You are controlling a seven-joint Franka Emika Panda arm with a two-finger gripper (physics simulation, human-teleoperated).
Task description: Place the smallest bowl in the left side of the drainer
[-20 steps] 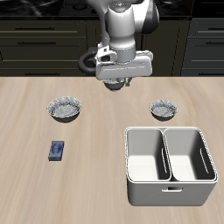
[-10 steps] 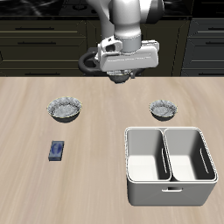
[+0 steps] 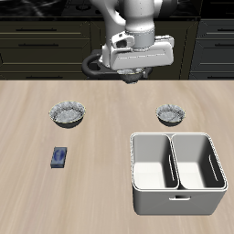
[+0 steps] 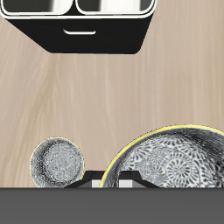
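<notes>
I am looking down on a wooden table from the front, with the gripper [image 3: 134,79] hanging high over the table's back part, wrist pointing straight down, the smallest bowl in its grasp. Another patterned bowl [image 3: 170,114] sits upright on the table, well apart from the gripper, just behind the drainer [image 3: 177,200], whose two white compartments hold nothing. The wrist camera shows the smallest bowl in the fingers, looking large because it is close, with another bowl on the table beyond. My main worry is coming down on the wrong compartment; a third patterned bowl [image 3: 69,113] sits toward the other end of the table, with a small blue box [image 3: 59,157] in front of it. A pinch on the thin, sloping rim could also slip, or nudge the bowl against the drainer's wall.
</notes>
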